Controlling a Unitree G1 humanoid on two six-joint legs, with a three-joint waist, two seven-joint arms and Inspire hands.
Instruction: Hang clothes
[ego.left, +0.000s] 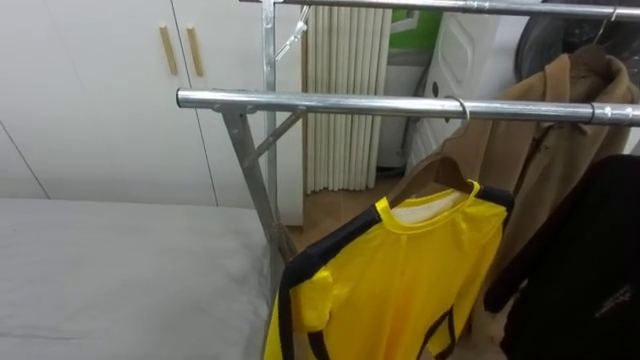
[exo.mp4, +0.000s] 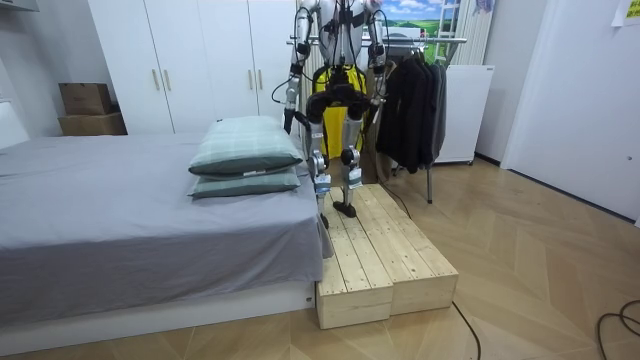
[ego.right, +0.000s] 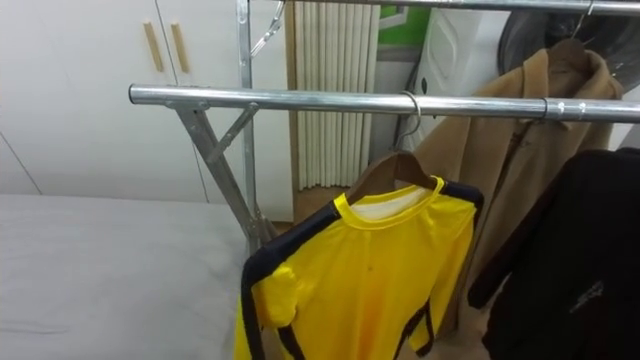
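A yellow shirt with black trim hangs on a wooden hanger. The hanger's metal hook sits over the front metal rail of the clothes rack. In the room view I stand on a wooden platform, facing the rack, with the yellow shirt in front of me. My left hand hangs low at the room view's left. My right hand is at my other side, near the rack. Both are too small to read.
A beige coat on the rear rail and a black garment hang to the right of the shirt. The grey bed lies at the left, with pillows on it. White wardrobe doors stand behind.
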